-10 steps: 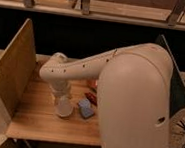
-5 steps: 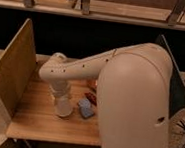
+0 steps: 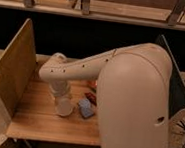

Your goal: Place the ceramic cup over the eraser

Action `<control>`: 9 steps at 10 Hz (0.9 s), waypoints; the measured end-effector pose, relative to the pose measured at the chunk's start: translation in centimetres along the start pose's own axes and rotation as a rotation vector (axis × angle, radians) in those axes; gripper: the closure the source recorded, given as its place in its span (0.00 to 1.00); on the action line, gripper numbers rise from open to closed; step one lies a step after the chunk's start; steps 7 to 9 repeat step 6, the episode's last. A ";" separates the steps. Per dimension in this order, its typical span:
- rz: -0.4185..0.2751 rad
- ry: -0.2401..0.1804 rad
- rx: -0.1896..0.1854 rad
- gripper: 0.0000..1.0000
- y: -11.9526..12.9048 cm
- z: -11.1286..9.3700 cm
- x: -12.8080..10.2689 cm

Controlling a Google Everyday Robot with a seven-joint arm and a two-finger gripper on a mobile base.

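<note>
A large white robot arm (image 3: pixel 134 93) fills the right and centre of the view, reaching from the lower right across to the left over a light wooden desk (image 3: pixel 35 120). The arm bends downward near the left-centre of the desk, and its hand (image 3: pixel 61 97) hangs there. The wrist hides the hand, so I cannot tell whether it is spread, pressed together or pinching the cup.

The ceramic cup cannot be made out. The eraser is not visible in this view.

Just to the right of the wrist lies a light-blue flat piece (image 3: pixel 85 108), tilted at an angle. Behind that, close against the arm, lies a dark reddish elongated piece (image 3: pixel 90 95).

A tall wooden side panel (image 3: pixel 8 71) stands along the left edge of the desk. A dark panel (image 3: pixel 177 88) rises on the right side, mostly hidden behind the arm. Wooden shelving (image 3: pixel 98 9) runs across the top of the view.
</note>
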 end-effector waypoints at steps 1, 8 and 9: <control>-0.002 0.000 -0.001 0.20 0.1 0.0 0.0; 0.001 0.001 -0.001 0.20 0.0 0.0 0.0; 0.001 0.001 -0.001 0.20 0.0 0.0 0.0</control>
